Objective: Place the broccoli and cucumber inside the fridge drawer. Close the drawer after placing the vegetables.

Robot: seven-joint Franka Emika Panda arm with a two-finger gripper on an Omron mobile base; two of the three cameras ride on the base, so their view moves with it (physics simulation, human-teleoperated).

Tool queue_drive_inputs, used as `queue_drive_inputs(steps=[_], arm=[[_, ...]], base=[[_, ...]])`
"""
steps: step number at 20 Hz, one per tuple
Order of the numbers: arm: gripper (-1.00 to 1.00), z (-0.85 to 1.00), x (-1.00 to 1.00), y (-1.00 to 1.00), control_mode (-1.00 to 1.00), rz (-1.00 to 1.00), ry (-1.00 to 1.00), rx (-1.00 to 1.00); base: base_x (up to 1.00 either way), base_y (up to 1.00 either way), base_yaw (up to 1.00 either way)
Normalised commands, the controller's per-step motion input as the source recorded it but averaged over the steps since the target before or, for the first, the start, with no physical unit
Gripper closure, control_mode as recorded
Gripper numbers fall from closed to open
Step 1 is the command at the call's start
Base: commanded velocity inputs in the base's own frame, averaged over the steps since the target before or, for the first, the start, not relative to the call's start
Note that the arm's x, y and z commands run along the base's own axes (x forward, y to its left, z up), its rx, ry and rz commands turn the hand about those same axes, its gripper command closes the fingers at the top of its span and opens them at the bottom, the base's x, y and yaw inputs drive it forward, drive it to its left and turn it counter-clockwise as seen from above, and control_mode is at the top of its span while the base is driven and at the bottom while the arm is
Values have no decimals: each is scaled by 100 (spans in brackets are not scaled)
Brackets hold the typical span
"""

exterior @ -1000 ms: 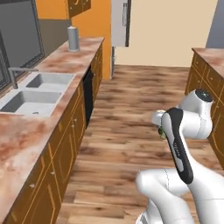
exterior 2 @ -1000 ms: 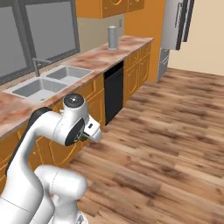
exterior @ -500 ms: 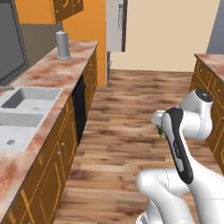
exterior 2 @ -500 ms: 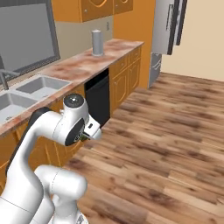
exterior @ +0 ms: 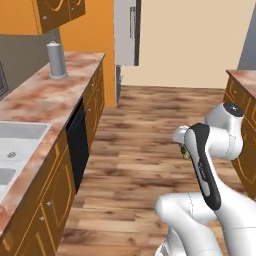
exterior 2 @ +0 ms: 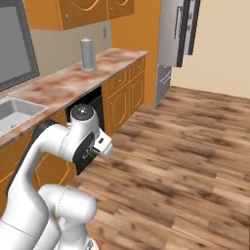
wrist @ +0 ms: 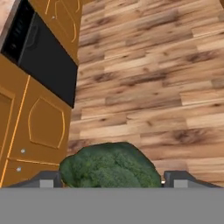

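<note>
Currently, the white robot arm is folded close to its own body, above a wooden kitchen floor. In the hand view, the broccoli sits between the two dark tips of the gripper, its bumpy green head spanning the gap, so the gripper looks closed wide around the broccoli. From the base views, a sliver of green peeks out beside the folded wrist.

To the robot's left runs a marbled worktop over orange cabinets, with a black dishwasher front below it and a grey cylinder standing on top. The tall grey fridge stands at the far end of that cabinet run, well apart from the robot. Whether the fridge drawer is open cannot be told from here, and the cucumber cannot be made out.

Several risks follow. The broccoli is rounded and uneven, so jolts while the base drives could let it slip out onto the floor. The grip appears to be on the soft floret head, which may give way. The arm, held low and near the cabinets, could clip a cabinet front if the base swings too close.
</note>
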Motion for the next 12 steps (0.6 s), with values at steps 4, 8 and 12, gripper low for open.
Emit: queue_drive_inputs(steps=[4,8,12], arm=[[100,0,0,0,100,0,0,0],[100,0,0,0,100,0,0,0],[100,0,0,0,100,0,0,0]], base=[[100,-58,-1],[100,-65,0],[100,-61,0]])
